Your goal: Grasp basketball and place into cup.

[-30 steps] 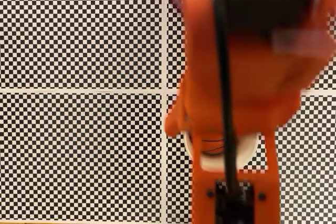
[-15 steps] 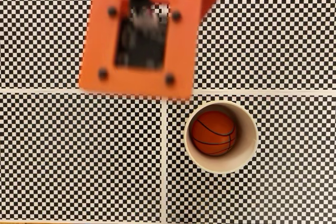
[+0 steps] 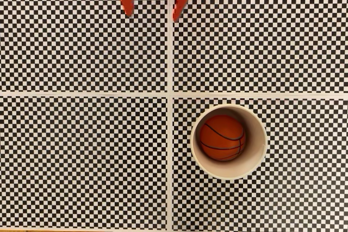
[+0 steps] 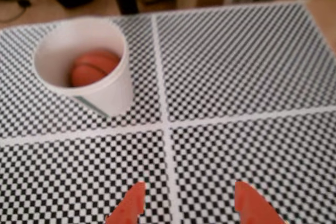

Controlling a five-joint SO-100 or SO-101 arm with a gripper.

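Spread wide and holding nothing, the jaws of the orange gripper (image 4: 191, 203) hang above the checkered mat (image 4: 236, 77), their two tips poking in at the bottom edge of the wrist view. Well apart from them, the basketball (image 3: 222, 137) sits inside the cup (image 3: 255, 158) (an upright cream one), which stands in the lower right panel of the mat in the fixed view, just right of the white line (image 3: 170, 161).

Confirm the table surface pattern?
Black-and-white checkerboard split by thin white lines, clearest in the fixed view.
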